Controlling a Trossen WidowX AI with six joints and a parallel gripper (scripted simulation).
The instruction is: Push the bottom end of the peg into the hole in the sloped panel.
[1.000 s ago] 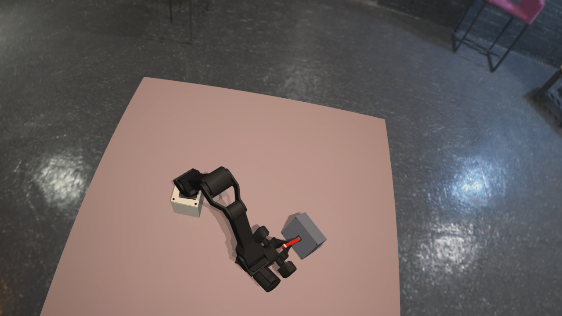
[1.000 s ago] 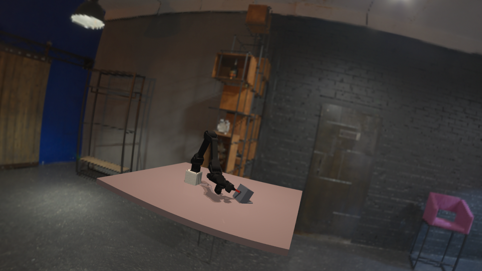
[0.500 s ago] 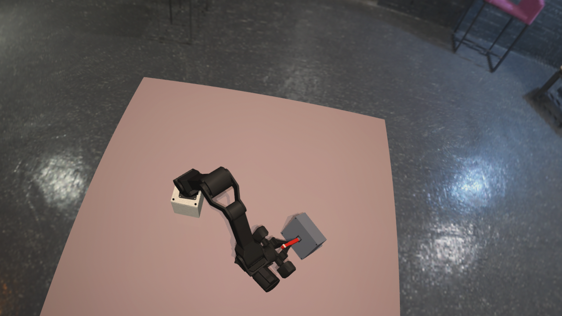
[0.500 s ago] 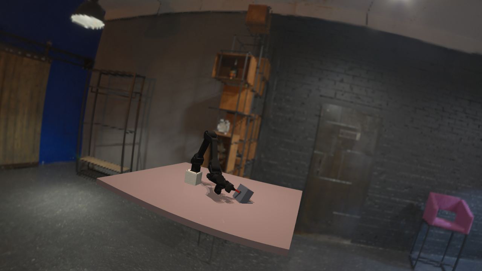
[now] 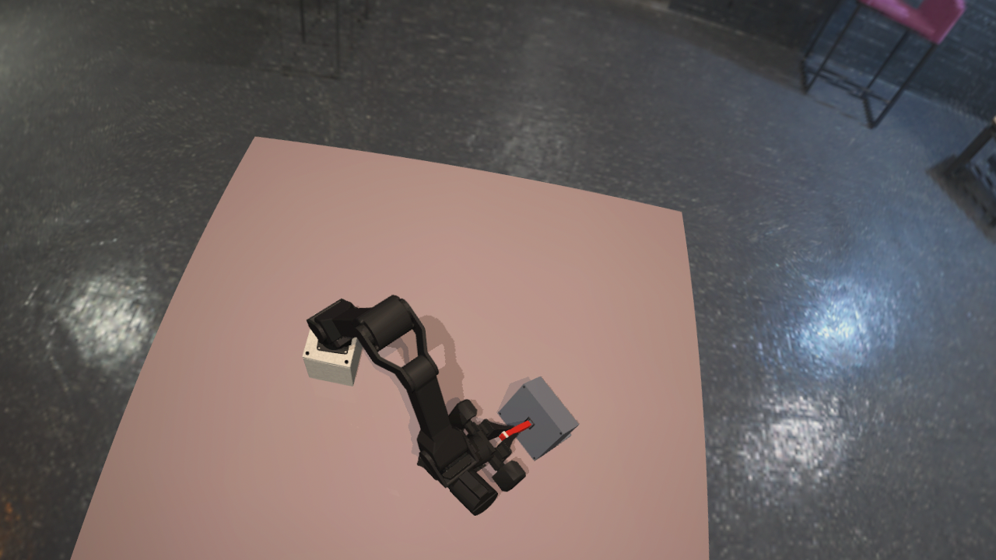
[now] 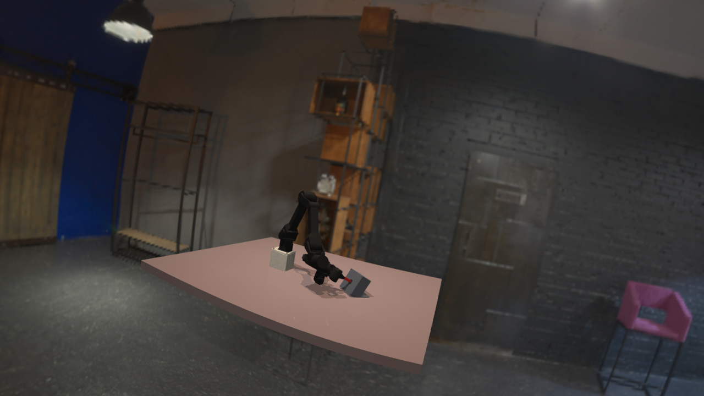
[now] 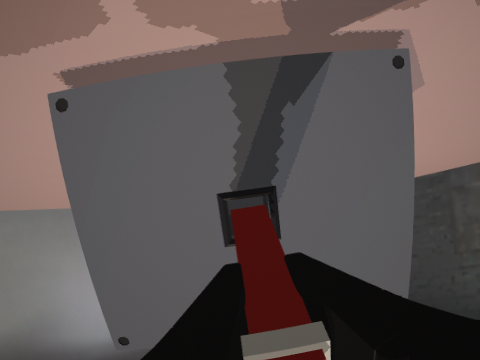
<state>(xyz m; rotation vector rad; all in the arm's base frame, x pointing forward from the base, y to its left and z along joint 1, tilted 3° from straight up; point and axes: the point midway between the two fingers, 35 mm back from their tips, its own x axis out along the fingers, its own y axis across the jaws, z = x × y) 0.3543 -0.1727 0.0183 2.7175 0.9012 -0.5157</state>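
Hand [image 5: 506, 443] [image 6: 342, 277] [image 7: 264, 275] clamped on red peg [image 5: 517, 430] [image 6: 347, 279] [image 7: 262, 270]; peg's lower end at the square hole [image 5: 530, 422] [image 7: 248, 216], depth unclear; peg probably light, stiff; mid-length grip suits; grey sloped panel [image 5: 524, 435] [image 6: 350, 287] [image 7: 150, 200] stands on bench [image 5: 292, 229] [image 6: 221, 275] [image 7: 25, 165]; rim may catch flat sides; fingertips may meet panel face.

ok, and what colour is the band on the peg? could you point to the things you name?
White band [image 5: 504, 435] [image 7: 286, 339]; shows best in the wrist view.

1. Pinkish rectangular surface [image 5: 445, 236] [image 6: 275, 295]: smooth, matt.
2. Grey sloped block [image 5: 531, 418] [image 6: 357, 282] [image 7: 150, 165]: smooth, matt, plastic-looking.
3. Red bar-shaped peg [image 5: 517, 429] [image 6: 347, 279] [image 7: 262, 270]: smooth, flat-faced.
4. Dark speckled floor [image 5: 591, 125] [image 6: 98, 315]: glossy.
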